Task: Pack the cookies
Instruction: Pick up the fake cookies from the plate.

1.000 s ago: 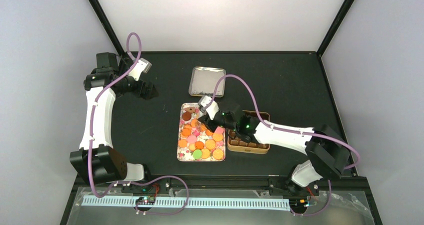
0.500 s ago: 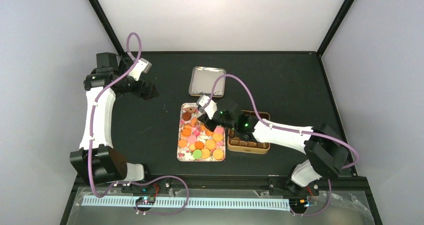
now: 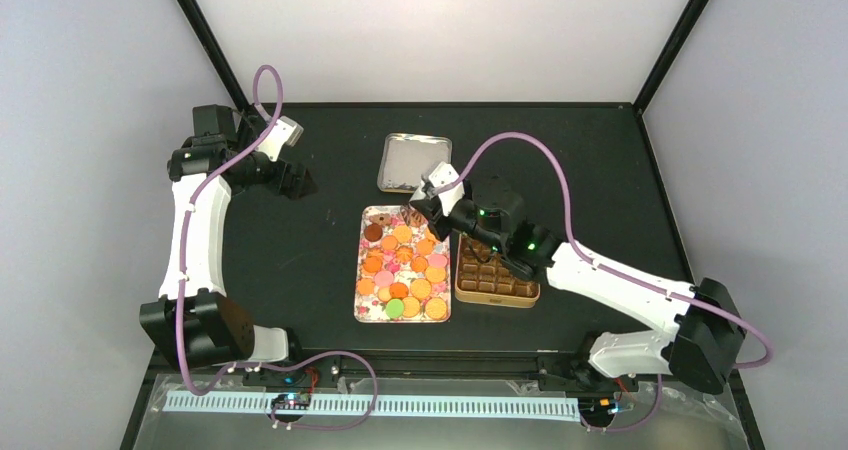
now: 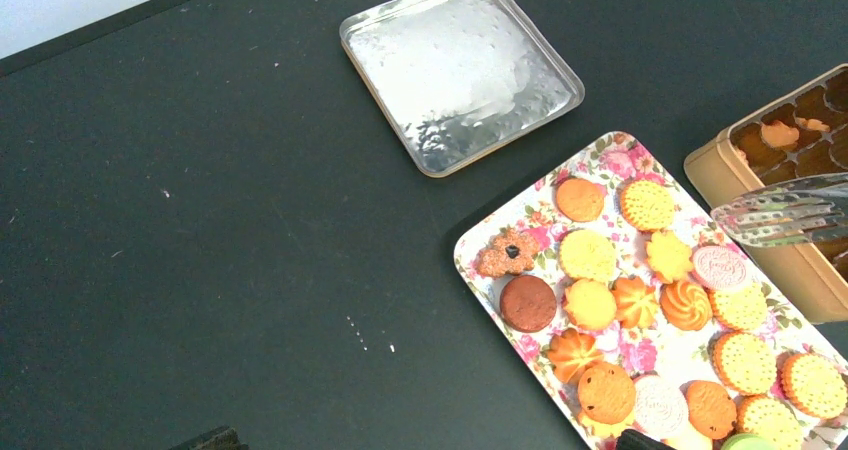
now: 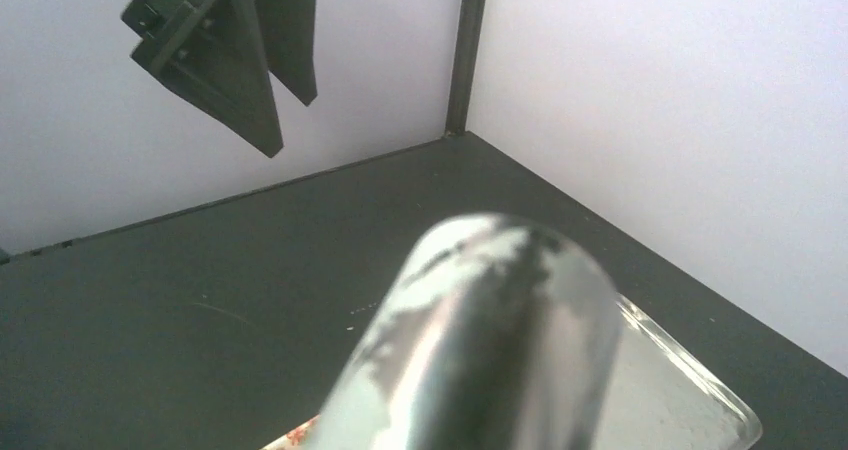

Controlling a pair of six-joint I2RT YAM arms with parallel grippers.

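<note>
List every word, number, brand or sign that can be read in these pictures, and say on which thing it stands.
No text here can be read.
Pink cookie and pale cookie: stamped marks, too small and blurred to read.
Floral tray, silver lid, brown tin, tongs: no lettering visible.

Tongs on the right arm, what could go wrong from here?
The tongs in the right arm's jaws hang close to the tin's rim, so a sideways move could knock it. The cookies lie packed edge to edge on the floral tray, so a pinch may nudge neighbours. The right wrist view is partly blocked by the blurred tongs.
</note>
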